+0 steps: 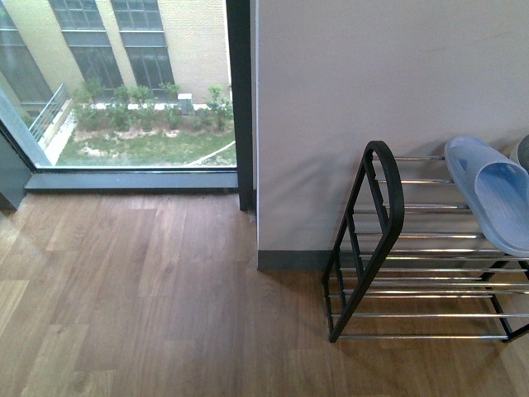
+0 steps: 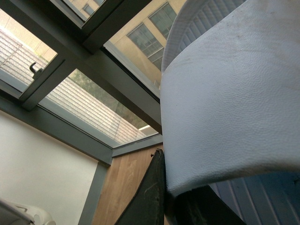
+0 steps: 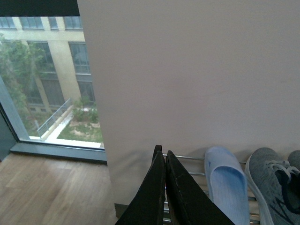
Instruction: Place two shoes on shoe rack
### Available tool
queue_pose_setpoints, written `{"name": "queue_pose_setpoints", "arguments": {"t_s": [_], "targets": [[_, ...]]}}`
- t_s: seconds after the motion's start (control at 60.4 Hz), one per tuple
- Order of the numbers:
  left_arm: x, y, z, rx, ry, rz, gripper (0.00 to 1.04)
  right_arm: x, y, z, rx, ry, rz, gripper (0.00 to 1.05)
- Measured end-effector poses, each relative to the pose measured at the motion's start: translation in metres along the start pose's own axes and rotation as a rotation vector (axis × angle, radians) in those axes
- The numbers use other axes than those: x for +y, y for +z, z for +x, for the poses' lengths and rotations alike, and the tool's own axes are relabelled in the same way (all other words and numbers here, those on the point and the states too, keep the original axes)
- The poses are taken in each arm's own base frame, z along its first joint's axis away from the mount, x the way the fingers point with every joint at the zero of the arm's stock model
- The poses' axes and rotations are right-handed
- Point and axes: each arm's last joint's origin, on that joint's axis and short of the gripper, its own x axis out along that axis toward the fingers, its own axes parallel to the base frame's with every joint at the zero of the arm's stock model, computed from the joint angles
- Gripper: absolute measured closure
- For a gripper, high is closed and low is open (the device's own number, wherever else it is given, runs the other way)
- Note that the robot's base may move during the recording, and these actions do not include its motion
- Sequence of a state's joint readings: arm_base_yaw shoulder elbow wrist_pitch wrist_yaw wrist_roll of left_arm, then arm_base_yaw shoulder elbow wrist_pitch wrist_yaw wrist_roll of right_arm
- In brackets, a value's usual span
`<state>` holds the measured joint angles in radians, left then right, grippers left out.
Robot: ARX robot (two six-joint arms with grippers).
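The shoe rack [image 1: 430, 248] is seen against the pale wall [image 1: 355, 74], on the wooden floor [image 1: 149, 298], right of the window [image 1: 124, 83]. One pale blue slide [image 1: 494, 194] is laid on the top tier, toward the rack's right end as far as the front view shows, with its toe end toward the wall. In the right wrist view the same slide [image 3: 228, 185] is seen on the top rods, and a grey sneaker [image 3: 272, 180] is placed just beside it, further from the rack's rounded black side frame [image 1: 376, 231]; a second sneaker is only hinted at by the picture's edge.

The right gripper [image 3: 165, 187] is recorded with its two dark fingers pressed together, nothing between them, raised above the rack's top tier.

The left gripper [image 2: 164, 197] is largely hidden; its fingers appear clamped on the strap of a second pale slide [image 2: 229, 103], which fills most of that view, probably held off the floor. Neither arm is visible in the front view.
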<state>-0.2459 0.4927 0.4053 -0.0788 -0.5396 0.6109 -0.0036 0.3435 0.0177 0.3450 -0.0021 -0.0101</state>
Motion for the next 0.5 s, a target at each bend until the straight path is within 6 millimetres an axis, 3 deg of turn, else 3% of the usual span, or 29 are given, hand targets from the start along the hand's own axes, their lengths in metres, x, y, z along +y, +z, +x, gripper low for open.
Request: {"name": "queue_pose_setpoints", "arguments": {"t_s": [0.496], "targets": [[0.0, 0.0, 0.0, 0.0, 0.0, 0.0, 1.03, 0.0, 0.0, -0.012, 0.0, 0.0, 0.0, 1.03]]}}
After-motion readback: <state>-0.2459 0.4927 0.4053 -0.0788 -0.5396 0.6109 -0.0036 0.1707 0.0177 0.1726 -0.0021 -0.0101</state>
